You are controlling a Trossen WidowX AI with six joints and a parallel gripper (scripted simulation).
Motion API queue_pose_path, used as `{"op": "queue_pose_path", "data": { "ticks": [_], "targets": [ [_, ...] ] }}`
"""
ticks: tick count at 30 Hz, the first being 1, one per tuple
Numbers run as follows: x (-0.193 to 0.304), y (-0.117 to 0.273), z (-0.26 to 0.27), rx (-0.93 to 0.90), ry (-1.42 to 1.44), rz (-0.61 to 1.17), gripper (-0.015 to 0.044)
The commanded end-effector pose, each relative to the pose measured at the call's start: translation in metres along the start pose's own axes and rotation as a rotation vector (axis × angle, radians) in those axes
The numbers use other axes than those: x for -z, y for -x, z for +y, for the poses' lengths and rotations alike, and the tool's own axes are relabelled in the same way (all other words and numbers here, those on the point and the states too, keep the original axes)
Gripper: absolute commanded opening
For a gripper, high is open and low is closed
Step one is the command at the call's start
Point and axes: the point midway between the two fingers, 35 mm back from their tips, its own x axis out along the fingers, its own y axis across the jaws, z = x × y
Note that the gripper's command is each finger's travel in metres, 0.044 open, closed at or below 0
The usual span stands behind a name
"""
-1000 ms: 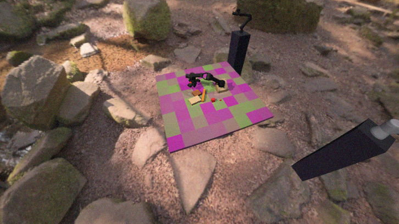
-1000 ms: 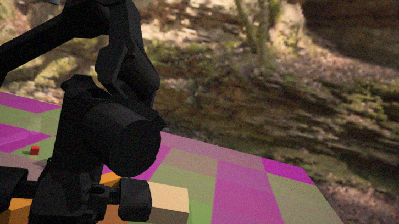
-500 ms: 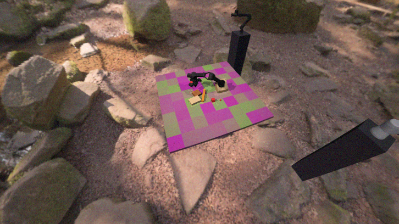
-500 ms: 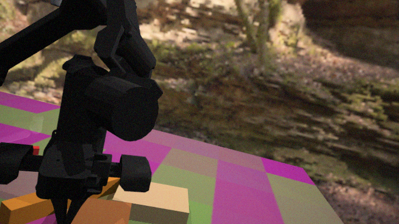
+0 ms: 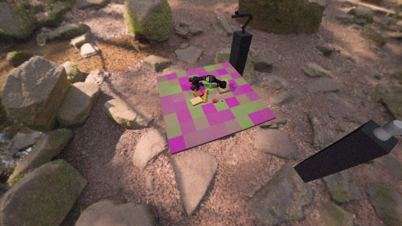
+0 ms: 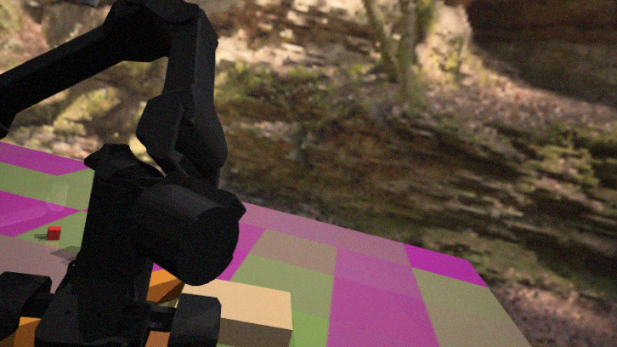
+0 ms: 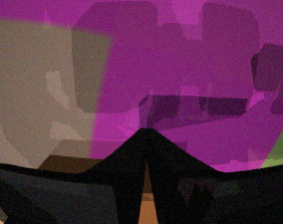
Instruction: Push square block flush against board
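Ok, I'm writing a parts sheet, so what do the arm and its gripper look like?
The arm is matte black, with chunky, angular links and rounded joint housings. Its black jaws taper to points in the wrist view. No markings or cables stand out.

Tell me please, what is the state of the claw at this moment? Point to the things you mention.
Claw (image 5: 194, 88) (image 7: 145, 134): closed, with nothing held between its fingers.
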Motion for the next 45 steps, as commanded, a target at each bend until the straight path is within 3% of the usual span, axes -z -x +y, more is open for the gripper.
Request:
{"op": "queue_pose_path", "data": {
  "ticks": [1,27,45],
  "targets": [
    [0.004,-0.001,0.000,-0.001,-0.008,0.004,0.0000],
    [0.032,-0.001,0.003,0.000,-0.009,0.004,0.0000],
    [0.006,0.000,0.004,-0.001,-0.009,0.002,0.0000]
  ]
}}
